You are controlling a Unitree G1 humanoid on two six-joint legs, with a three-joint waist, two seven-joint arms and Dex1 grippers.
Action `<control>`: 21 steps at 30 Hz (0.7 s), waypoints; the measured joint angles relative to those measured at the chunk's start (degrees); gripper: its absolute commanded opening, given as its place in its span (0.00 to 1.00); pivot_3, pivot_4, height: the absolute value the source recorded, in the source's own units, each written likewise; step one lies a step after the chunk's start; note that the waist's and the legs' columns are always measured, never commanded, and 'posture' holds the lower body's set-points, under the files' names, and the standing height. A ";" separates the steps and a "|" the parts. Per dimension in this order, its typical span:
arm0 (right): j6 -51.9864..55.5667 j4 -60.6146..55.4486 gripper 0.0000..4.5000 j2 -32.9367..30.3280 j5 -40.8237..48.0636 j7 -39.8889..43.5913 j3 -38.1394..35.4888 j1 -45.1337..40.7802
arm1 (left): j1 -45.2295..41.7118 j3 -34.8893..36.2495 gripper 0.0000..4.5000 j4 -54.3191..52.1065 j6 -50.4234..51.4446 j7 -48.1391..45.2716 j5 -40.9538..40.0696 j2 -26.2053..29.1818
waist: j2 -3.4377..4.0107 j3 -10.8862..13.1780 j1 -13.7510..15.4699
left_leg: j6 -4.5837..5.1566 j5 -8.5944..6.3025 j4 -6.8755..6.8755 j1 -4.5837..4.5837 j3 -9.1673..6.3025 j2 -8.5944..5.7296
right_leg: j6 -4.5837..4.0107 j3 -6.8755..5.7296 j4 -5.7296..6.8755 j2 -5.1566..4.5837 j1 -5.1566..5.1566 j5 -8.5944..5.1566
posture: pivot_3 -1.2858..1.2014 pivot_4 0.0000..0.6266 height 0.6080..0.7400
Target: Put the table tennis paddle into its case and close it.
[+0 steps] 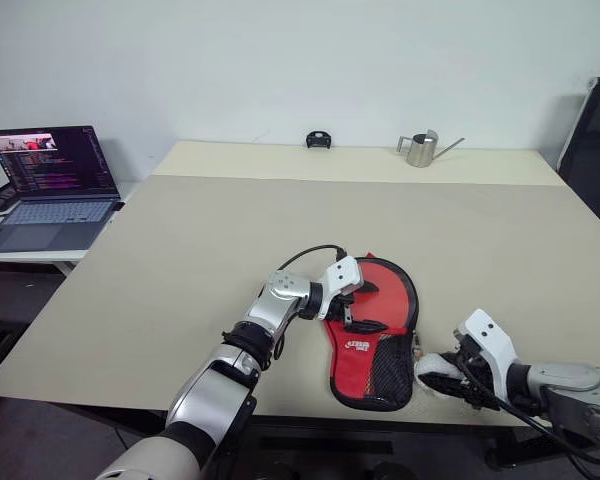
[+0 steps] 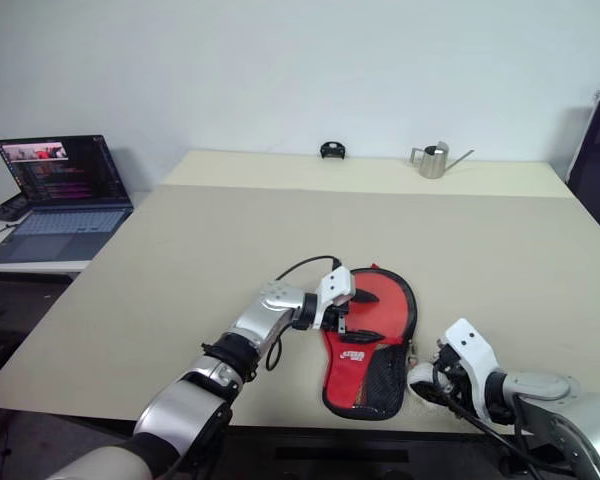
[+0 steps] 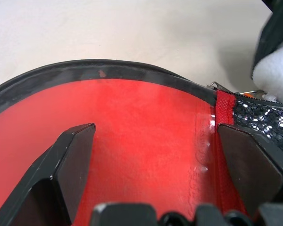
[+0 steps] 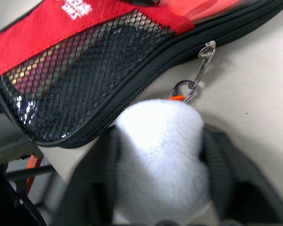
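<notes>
Right tool (image 1: 442, 376) clamped on white fluffy pompom (image 4: 158, 155) beside case (image 1: 375, 330); left tool (image 1: 352, 305) apart over case.

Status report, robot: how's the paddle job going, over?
Left hand open over paddle. Right hand clamped on white puff at zipper pull. Paddle in case, case unzipped. Nothing blocking.
</notes>
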 measured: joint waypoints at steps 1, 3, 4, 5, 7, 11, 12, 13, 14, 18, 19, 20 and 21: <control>-0.28 0.00 0.24 -0.43 -0.09 0.14 0.00 0.00 | -0.07 0.00 1.00 0.24 -0.42 0.03 0.14 -0.08 | 0.00 0.00 0.00 | 0.00 0.00 0.00 0.00 0.00 0.00 | 0.00 0.00 0.00 0.00 0.01 0.00 | 0.52 0.24 1.00; -0.71 0.01 0.13 -1.25 -0.25 0.61 0.06 -0.05 | -0.36 0.00 1.00 0.90 -1.10 0.05 0.53 -0.27 | 0.00 0.00 0.01 | 0.00 0.00 0.00 0.02 0.00 0.00 | 0.00 -0.01 0.00 0.00 0.03 0.00 | 0.52 0.24 1.00; -1.01 0.03 0.09 -1.60 -0.35 0.84 0.10 -0.27 | -0.53 -0.02 1.00 1.21 -1.64 0.03 0.85 -0.33 | 0.00 0.00 0.01 | 0.00 0.00 0.00 0.03 0.00 -0.01 | 0.00 -0.01 0.00 0.01 0.04 0.00 | 0.52 0.24 1.00; -1.34 0.12 0.06 -1.98 -0.56 1.03 0.12 -0.79 | -0.76 -0.04 1.00 1.55 -2.04 0.01 1.17 -0.38 | 0.00 0.00 0.01 | 0.00 0.00 0.01 0.04 0.01 -0.01 | 0.00 0.00 0.00 0.01 0.04 0.00 | 0.52 0.24 1.00; -1.72 1.00 0.04 -2.66 -0.76 1.29 0.13 -3.17 | -1.38 -0.04 1.00 2.71 -2.48 -0.10 1.48 -0.50 | 0.00 0.00 0.00 | 0.01 0.01 0.01 0.10 0.01 -0.02 | 0.01 0.00 0.00 0.11 0.09 0.00 | 0.52 0.24 1.00; -2.58 4.33 0.04 -4.85 -1.14 2.71 0.03 -9.16 | -2.40 -0.03 1.00 5.00 -3.03 -0.78 1.59 -0.87 | 0.00 0.00 -0.02 | 0.02 0.01 0.01 0.17 0.00 -0.01 | 0.01 -0.01 -0.01 0.16 0.15 0.00 | 0.52 0.24 1.00; -2.70 5.36 0.04 -5.44 -1.18 3.38 -0.02 -10.42 | -2.72 -0.03 1.00 5.60 -3.21 -1.04 1.60 -0.93 | -0.01 -0.01 -0.02 | 0.02 0.01 0.00 0.17 -0.01 -0.01 | 0.01 -0.01 -0.01 0.16 0.16 0.00 | 0.52 0.24 1.00; -2.82 6.14 0.04 -5.91 -1.21 3.86 -0.01 -11.46 | -2.97 -0.03 1.00 6.10 -3.39 -1.24 1.63 -0.94 | -0.01 -0.01 -0.03 | 0.02 0.01 0.00 0.17 -0.01 -0.01 | 0.01 -0.01 -0.02 0.17 0.16 0.00 | 0.52 0.24 1.00; -2.99 6.94 0.04 -6.51 -1.30 4.46 0.03 -12.38 | -3.26 -0.04 1.00 6.68 -3.67 -1.34 1.73 -1.00 | -0.01 -0.02 -0.02 | 0.02 0.01 0.00 0.17 -0.01 0.00 | 0.01 0.00 -0.02 0.17 0.16 0.00 | 0.52 0.24 1.00; -4.26 10.07 0.04 -7.89 -2.55 6.03 0.33 -15.38 | -3.71 -0.05 1.00 8.30 -5.22 -1.22 2.18 -1.16 | -0.01 -0.07 -0.02 | 0.02 0.01 0.00 0.22 0.00 0.01 | 0.01 0.01 -0.01 0.16 0.20 0.00 | 0.52 0.24 1.00; -4.75 10.62 0.04 -8.55 -2.90 6.44 0.68 -15.70 | -3.75 -0.05 1.00 8.68 -5.56 -1.14 2.27 -1.26 | 0.00 -0.07 -0.01 | 0.02 0.01 0.00 0.25 0.00 0.01 | 0.01 0.01 -0.01 0.16 0.23 0.00 | 0.52 0.24 1.00; -5.36 11.22 0.04 -9.34 -3.30 7.17 1.06 -15.78 | -3.78 -0.05 1.00 8.86 -5.68 -1.07 2.35 -1.38 | 0.00 -0.07 -0.01 | 0.02 0.01 -0.01 0.29 -0.01 0.01 | 0.01 0.00 -0.03 0.16 0.29 0.00 | 0.52 0.24 1.00; -6.03 11.92 0.04 -10.36 -3.84 8.08 1.30 -15.60 | -3.79 -0.05 1.00 8.91 -5.73 -1.07 2.38 -1.54 | 0.00 -0.07 0.00 | 0.02 0.01 -0.01 0.31 -0.02 0.01 | 0.01 -0.01 -0.05 0.15 0.33 0.00 | 0.52 0.24 1.00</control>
